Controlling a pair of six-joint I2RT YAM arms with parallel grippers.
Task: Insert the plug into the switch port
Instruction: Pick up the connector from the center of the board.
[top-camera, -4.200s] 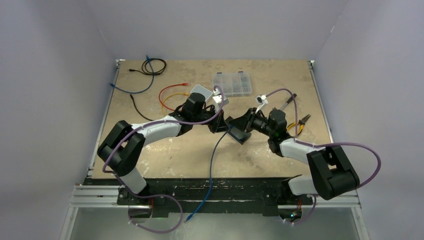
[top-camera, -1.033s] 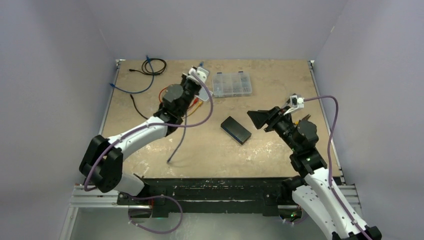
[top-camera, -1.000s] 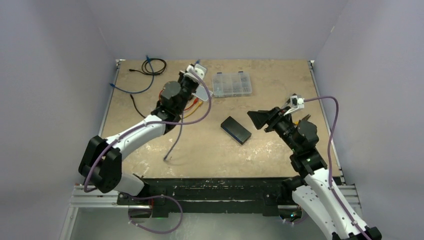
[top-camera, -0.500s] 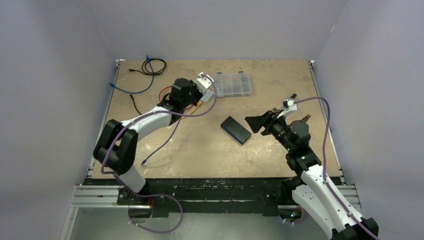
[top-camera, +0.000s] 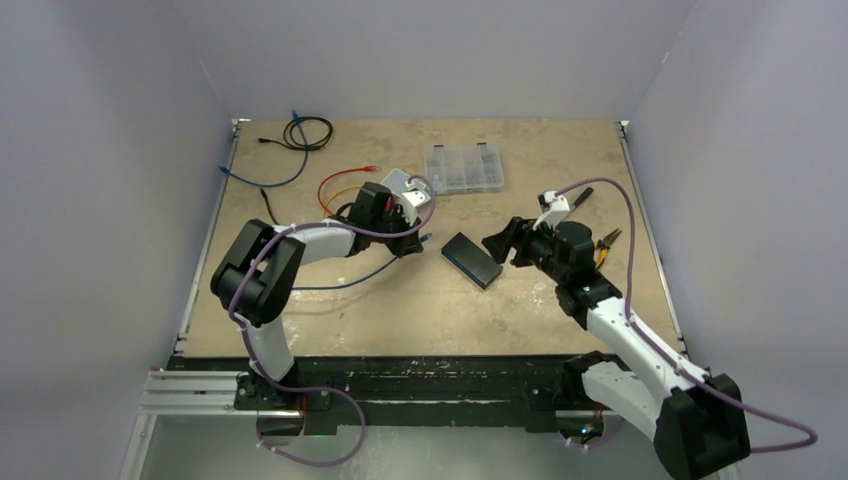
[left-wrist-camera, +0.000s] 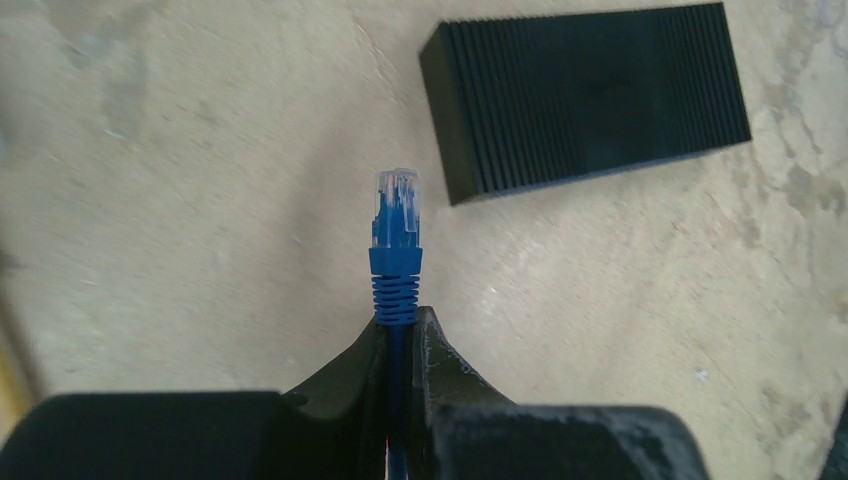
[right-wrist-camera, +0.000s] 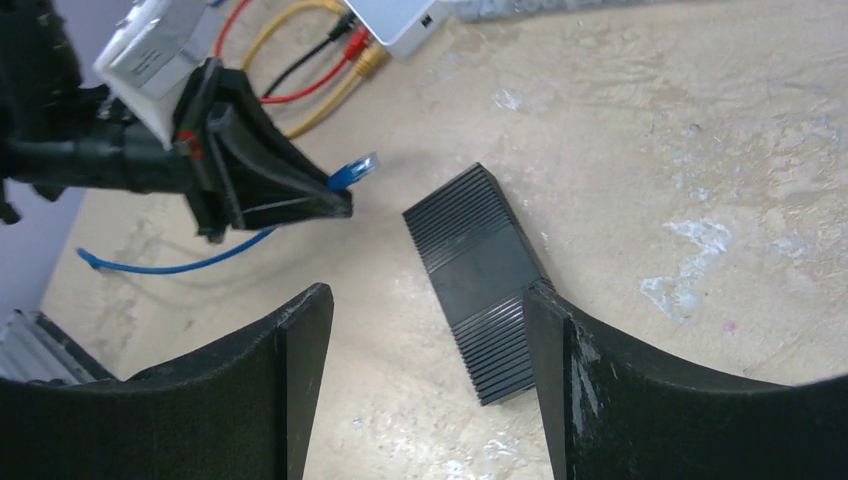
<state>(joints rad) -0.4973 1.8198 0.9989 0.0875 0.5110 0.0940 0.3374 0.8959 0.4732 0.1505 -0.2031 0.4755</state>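
Left fingers (left-wrist-camera: 440, 362) are pinched tight on the blue cable (right-wrist-camera: 170, 267) right behind the plug (left-wrist-camera: 397, 215) — it's near the black switch (left-wrist-camera: 590, 95) lying on the desk (left-wrist-camera: 200, 250) — right fingers (right-wrist-camera: 300, 365) spread apart above the switch.

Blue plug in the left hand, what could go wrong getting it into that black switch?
The left hand pinches the cable behind the blue plug, so it could bend aside on contact. The switch lies free, the right hand open near it; a push might slide it.
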